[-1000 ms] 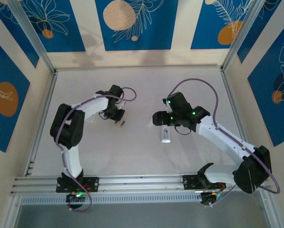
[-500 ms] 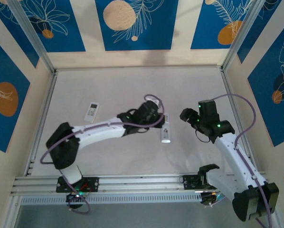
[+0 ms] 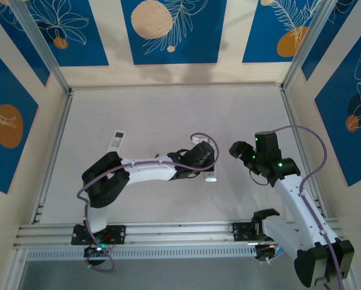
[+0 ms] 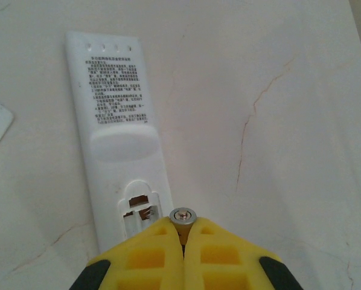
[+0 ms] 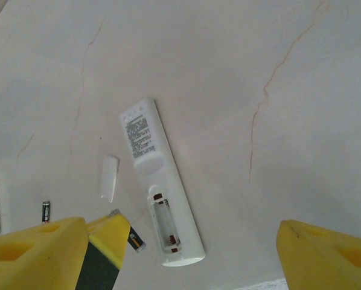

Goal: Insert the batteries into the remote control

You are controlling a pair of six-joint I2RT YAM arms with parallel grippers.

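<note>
left wrist view: the left gripper (image 4: 183, 234) has its yellow fingers pressed together on one battery (image 4: 183, 215), with just the metal end cap poking out between the tips. it hangs at the bay end of the remote control (image 4: 117, 130), over the rim of the open battery bay (image 4: 138, 208) rather than over the slot.

top view puts the remote mid-table, a bit right of centre, with the right gripper (image 5: 180, 241) just to its right. that one is spread wide and touches nothing.

risks as i read them:
- the battery sits tilted, crosswise to the fingers, but the bay wants it lying flat lengthwise. pushing in like this likely jams it on the rim or the spring contact.
- nothing pins the remote. any side load from the left arm probably skates it across the table (image 4: 289, 90).
- a slim round cell in a tip pinch can roll or pop out once it meets resistance.
- i can't tell the polarity from here, so it could go in reversed.
- the cover (image 5: 110, 177) lies loose just beside the remote, and a spare battery (image 5: 46, 211) lies well apart from it. a sweep could knock either one.
</note>
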